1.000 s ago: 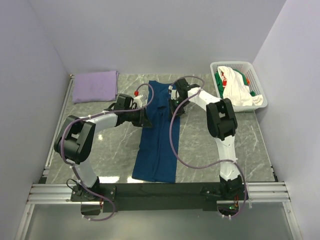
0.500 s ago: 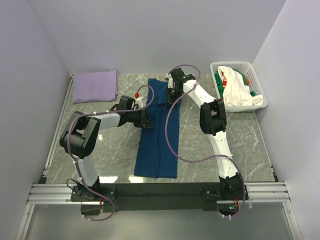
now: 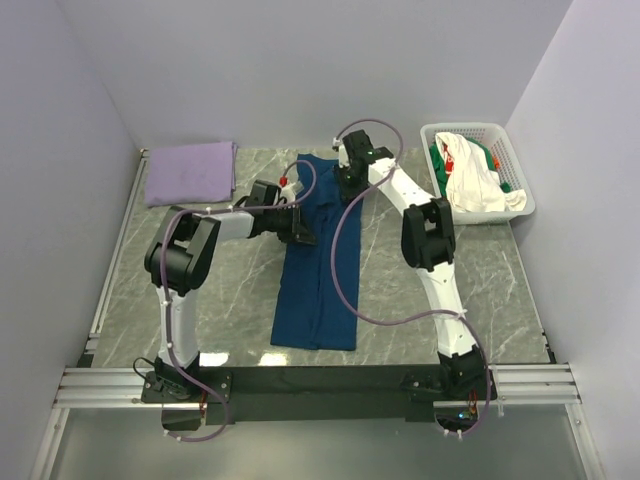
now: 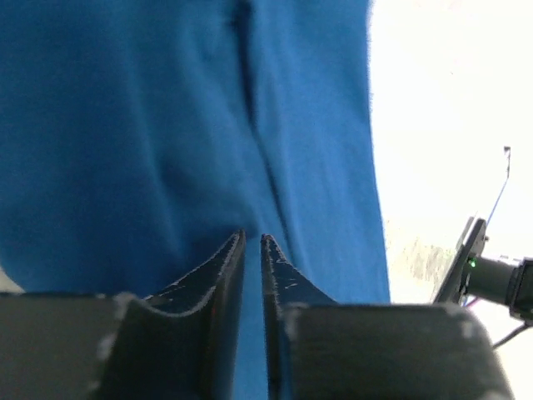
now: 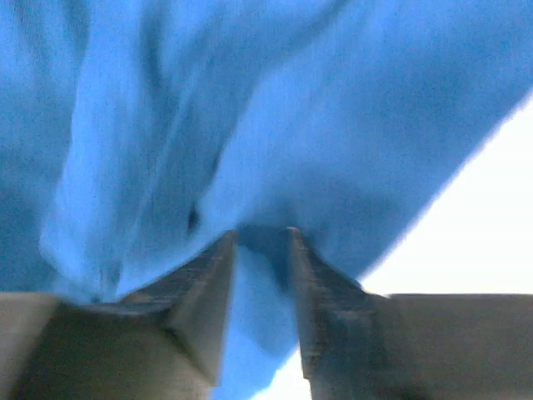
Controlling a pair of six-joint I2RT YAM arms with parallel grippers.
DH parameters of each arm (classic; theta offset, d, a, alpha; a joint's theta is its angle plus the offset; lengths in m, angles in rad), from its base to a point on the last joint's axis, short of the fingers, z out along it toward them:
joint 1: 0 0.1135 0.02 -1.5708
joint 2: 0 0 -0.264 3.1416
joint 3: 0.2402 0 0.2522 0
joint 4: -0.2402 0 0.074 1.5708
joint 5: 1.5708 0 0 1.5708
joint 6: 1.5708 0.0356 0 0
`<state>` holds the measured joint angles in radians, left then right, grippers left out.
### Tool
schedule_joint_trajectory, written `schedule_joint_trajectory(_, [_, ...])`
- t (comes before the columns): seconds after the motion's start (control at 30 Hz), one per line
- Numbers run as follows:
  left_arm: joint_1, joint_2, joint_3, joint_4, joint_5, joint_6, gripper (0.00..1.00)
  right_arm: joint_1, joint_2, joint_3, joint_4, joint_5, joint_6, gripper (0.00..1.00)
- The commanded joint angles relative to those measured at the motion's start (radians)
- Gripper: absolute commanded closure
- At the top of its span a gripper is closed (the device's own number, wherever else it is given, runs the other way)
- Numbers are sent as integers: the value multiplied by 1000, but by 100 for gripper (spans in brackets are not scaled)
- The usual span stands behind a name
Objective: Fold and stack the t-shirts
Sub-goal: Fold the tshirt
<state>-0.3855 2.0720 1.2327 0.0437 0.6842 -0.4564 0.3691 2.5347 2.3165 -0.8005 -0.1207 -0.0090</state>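
Lavender t-shirt (image 3: 190,172) lies folded flat at the far left corner of the table (image 3: 240,300), well apart from both arms.

Left gripper (image 3: 302,230) sits low on the left edge of the navy t-shirt (image 3: 318,290). From above, its tips are masked by the wrist body. In the left wrist view the fingers (image 4: 225,267) are pressed almost together, and the thin slit between them is filled with blue cloth: they are just opening above the navy t-shirt and hold nothing.

Navy t-shirt lies as a long narrow strip down mid-table, creased lengthwise.

Right gripper (image 3: 347,188) is at the strip's far right edge, tips again masked from above. In the right wrist view the jaws are parted, with blurred blue cloth behind and between them. Cannot tell whether the pads touch it.

Basket (image 3: 512,140) at far right holds a white t-shirt (image 3: 475,185) heaped over a green t-shirt (image 3: 440,158), which is mostly buried.
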Motion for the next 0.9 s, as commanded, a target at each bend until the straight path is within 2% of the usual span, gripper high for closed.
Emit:
schedule_joint_trajectory(0.0, [-3, -154, 2, 10, 66, 56, 78, -9, -267, -132, 66, -5, -92, 56])
schedule_joint_trajectory(0.03, [-3, -202, -10, -14, 64, 140, 77, -7, -331, -187, 84, -31, -115, 44])
schedule_joint_trajectory(0.07, [0, -305, -37, -39, 66, 191, 75, -6, -455, -291, 90, -48, -156, 36])
schedule_joint_trajectory(0.13, [7, -419, -65, -151, 60, 356, 71, -2, -575, -380, 81, -97, -207, 26])
schedule_joint_trajectory(0.17, [10, -532, -91, -200, 42, 416, 69, 1, -679, -450, 70, -105, -257, 25])
schedule_joint_trajectory(0.2, [10, -591, -110, -235, 29, 556, 61, 7, -736, -494, 69, -103, -276, 25])
schedule_joint_trajectory(0.27, [13, -764, -166, -335, 3, 687, 54, 27, -914, -645, 96, -83, -339, 24])
schedule_joint_trajectory(0.3, [11, -820, -188, -350, -36, 772, 40, 34, -977, -704, 127, -65, -367, 20])
schedule_joint_trajectory(0.37, [11, -954, -239, -386, -86, 820, 23, 57, -1144, -852, 150, -68, -451, 13])
schedule_joint_trajectory(0.4, [11, -990, -248, -399, -106, 844, 1, 60, -1195, -903, 165, -69, -463, 7])
schedule_joint_trajectory(0.5, [11, -1082, -276, -427, -104, 858, 1, 73, -1352, -1034, 160, -144, -544, 6])
schedule_joint_trajectory(0.53, [13, -1095, -269, -455, -86, 890, 1, 77, -1381, -1051, 91, -186, -615, 6])
schedule_joint_trajectory(0.57, [11, -1102, -263, -573, -59, 938, 1, 83, -1425, -1072, 34, -295, -664, 6])
schedule_joint_trajectory(0.6, [11, -1104, -263, -643, -22, 1082, 3, 118, -1448, -1097, -10, -315, -699, 6])
schedule_joint_trajectory(0.63, [11, -1104, -280, -718, 59, 1158, 7, 149, -1474, -1135, -9, -300, -700, 9])
schedule_joint_trajectory(0.7, [8, -1133, -329, -804, 84, 1283, 17, 270, -1553, -1285, 9, -212, -717, 14])
schedule_joint_trajectory(0.77, [-7, -1194, -432, -809, 92, 1349, 24, 330, -1620, -1430, 69, -175, -726, 18])
schedule_joint_trajectory(0.8, [-18, -1219, -468, -820, 94, 1445, 31, 338, -1628, -1463, 75, -206, -730, 22])
schedule_joint_trajectory(0.83, [-29, -1242, -540, -823, 89, 1494, 34, 349, -1627, -1494, 89, -204, -730, 29])
schedule_joint_trajectory(0.87, [-53, -1285, -576, -823, 81, 1539, 37, 366, -1621, -1555, 92, -197, -749, 32])
